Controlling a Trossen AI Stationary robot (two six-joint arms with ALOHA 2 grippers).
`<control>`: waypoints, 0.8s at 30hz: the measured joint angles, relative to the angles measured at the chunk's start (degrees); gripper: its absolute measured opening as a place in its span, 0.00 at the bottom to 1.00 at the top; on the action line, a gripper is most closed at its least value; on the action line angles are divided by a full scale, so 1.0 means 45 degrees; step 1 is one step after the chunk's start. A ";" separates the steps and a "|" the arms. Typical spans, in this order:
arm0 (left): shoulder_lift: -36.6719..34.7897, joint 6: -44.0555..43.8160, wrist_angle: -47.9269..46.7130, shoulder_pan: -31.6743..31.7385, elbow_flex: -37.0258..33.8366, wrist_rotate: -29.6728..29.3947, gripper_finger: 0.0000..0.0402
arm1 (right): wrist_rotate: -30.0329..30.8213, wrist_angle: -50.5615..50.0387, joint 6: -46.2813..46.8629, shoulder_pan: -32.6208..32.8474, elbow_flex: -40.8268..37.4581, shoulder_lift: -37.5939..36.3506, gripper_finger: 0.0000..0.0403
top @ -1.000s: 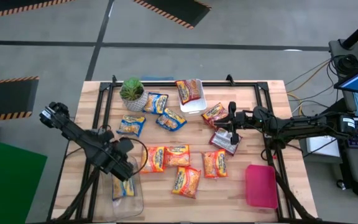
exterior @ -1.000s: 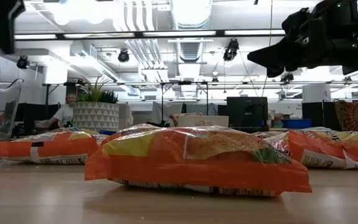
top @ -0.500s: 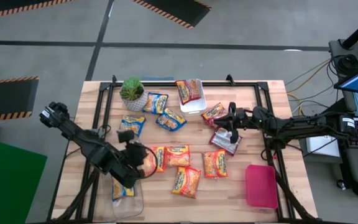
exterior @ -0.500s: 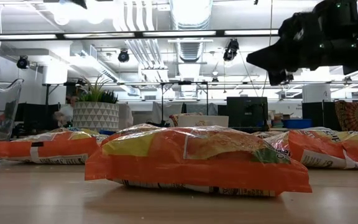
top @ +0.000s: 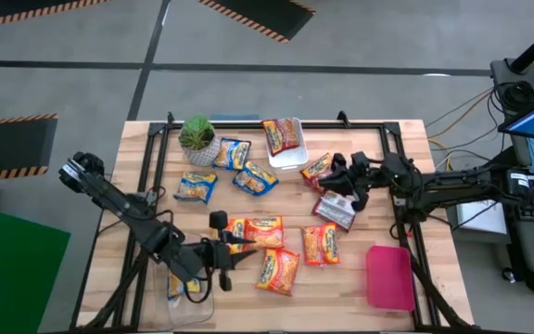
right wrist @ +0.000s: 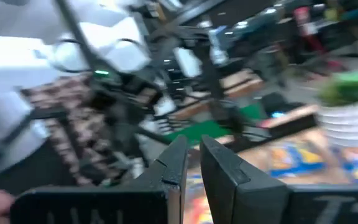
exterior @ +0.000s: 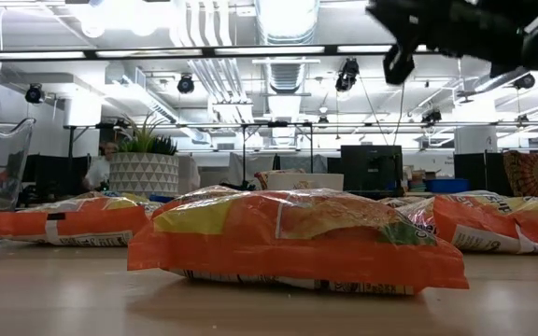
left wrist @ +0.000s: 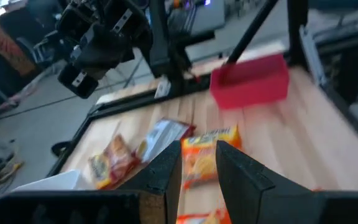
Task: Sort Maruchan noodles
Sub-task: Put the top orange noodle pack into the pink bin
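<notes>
Your Maruchan noodles (top: 265,232) lie scattered over the middle of the desk (top: 406,158): orange packets near the front, blue-and-yellow ones by the potted plant (top: 197,136), 1 red packet in the white tray (top: 290,153) at the back. A blue-and-yellow packet sits in the clear bin (top: 191,295) at the front left, and a red bin (top: 389,276) stands at the front right.

Your left gripper (top: 222,255) hangs beside the orange packets with its jaws a narrow gap apart, holding nothing. Your right gripper (top: 343,176) hovers over the red and silver packets; its jaws look nearly closed and probably empty, though the wrist view is blurred.

Since 1 second ago, the left gripper has swung from the clear bin toward the orange packets.
</notes>
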 joint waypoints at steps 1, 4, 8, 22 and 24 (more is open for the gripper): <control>0.0004 0.0001 0.0575 -0.0004 -0.0287 0.0009 0.20 | 0.0071 -0.0015 -0.0031 0.0308 0.0122 0.0000 0.08; 0.0004 -0.0406 0.1818 0.0001 -0.1063 0.0009 0.20 | 0.0986 -0.0005 -0.0044 0.1298 0.0419 0.0005 0.08; 0.0009 -0.2037 0.2064 -0.0006 -0.1793 0.0035 0.20 | 0.2288 -0.0064 0.0027 0.2669 0.0529 0.0096 0.08; 0.0009 -0.6850 0.0808 -0.0023 -0.2466 0.0038 0.20 | 0.4208 -0.4600 0.5038 0.5429 0.0673 0.0141 0.08; 0.0009 -0.6903 0.0815 0.0017 -0.2466 0.0033 0.20 | 0.4207 -0.6531 0.5373 0.5438 0.1100 0.0134 0.08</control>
